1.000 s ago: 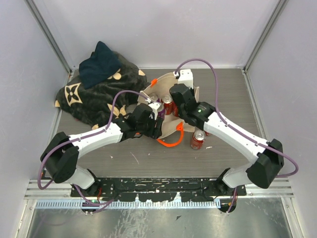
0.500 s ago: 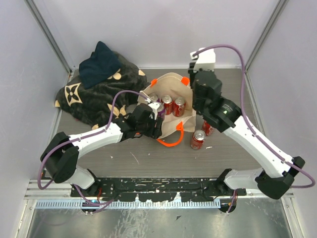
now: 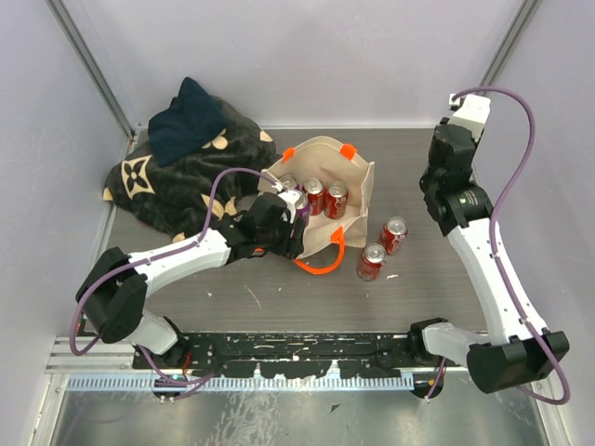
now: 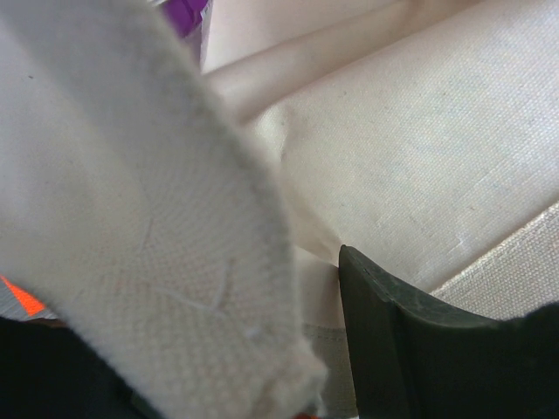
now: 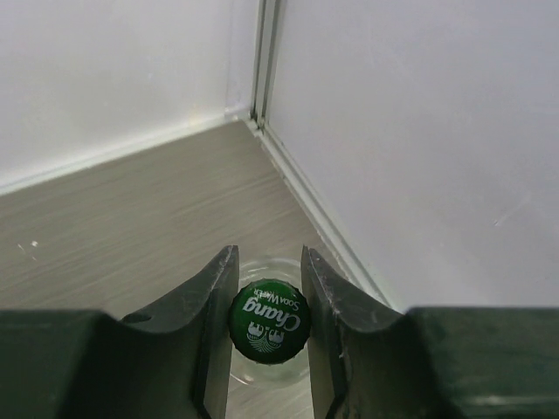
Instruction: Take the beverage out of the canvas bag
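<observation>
The beige canvas bag (image 3: pixel 359 182) with orange handles (image 3: pixel 322 266) lies open at the table's middle, with several cans inside: red ones (image 3: pixel 314 195) and a purple one (image 3: pixel 300 202). My left gripper (image 3: pixel 292 230) is part open at the bag's near-left rim; in the left wrist view canvas (image 4: pixel 157 262) fills the space beside one dark finger (image 4: pixel 410 349). My right gripper (image 5: pixel 268 255) is shut on the neck of a clear glass bottle with a green "Chang" cap (image 5: pixel 269 319), near the table's back right corner. In the top view the right wrist (image 3: pixel 450 163) hides the bottle.
Two red cans (image 3: pixel 394 233) (image 3: pixel 371 261) stand on the table right of the bag. A dark floral blanket (image 3: pixel 177 177) with a navy cloth (image 3: pixel 186 125) on it lies at the back left. Walls meet in a corner (image 5: pixel 260 113) just beyond the right gripper.
My right arm has swung from over the bag to the back right corner; the bottle shows only now. A second red can has come into view. The left arm has not moved.
</observation>
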`<state>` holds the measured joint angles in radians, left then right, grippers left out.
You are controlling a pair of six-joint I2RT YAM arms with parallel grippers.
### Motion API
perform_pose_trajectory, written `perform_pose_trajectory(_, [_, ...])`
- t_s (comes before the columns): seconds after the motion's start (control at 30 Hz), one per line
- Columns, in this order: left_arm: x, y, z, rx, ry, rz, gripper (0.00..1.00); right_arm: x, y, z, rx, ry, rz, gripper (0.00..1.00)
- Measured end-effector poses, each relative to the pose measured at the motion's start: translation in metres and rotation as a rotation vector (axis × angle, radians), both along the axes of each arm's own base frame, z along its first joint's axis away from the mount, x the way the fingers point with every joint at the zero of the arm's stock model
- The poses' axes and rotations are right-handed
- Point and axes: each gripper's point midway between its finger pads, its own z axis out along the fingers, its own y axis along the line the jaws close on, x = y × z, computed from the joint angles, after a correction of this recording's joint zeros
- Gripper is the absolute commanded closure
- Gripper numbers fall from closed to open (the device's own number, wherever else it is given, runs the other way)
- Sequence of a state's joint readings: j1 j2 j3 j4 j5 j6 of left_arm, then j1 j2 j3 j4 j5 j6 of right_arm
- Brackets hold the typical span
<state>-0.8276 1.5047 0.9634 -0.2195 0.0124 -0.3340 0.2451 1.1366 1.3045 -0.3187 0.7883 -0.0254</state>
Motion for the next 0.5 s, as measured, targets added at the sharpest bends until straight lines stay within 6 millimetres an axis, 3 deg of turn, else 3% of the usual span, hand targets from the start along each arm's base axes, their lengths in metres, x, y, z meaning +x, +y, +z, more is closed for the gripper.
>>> perform_pose_trajectory(0.2, [0.005, -0.001, 0.005, 0.009, -0.01, 0.015, 0.35, 0.032, -0.018, -0.07, 0.084, 0.122, 0.015, 0.99])
perform_pose_trajectory(0.37, [0.006, 0.0, 0.003, 0.015, -0.004, 0.025, 0.35, 0.048, -0.005, -0.133, 0.122, 0.239, 0.076, 0.99])
perform_pose_trajectory(0.5, [0.008, -0.001, 0.002, 0.018, -0.003, 0.029, 0.35, 0.057, 0.005, -0.162, 0.147, 0.275, 0.119, 0.99])
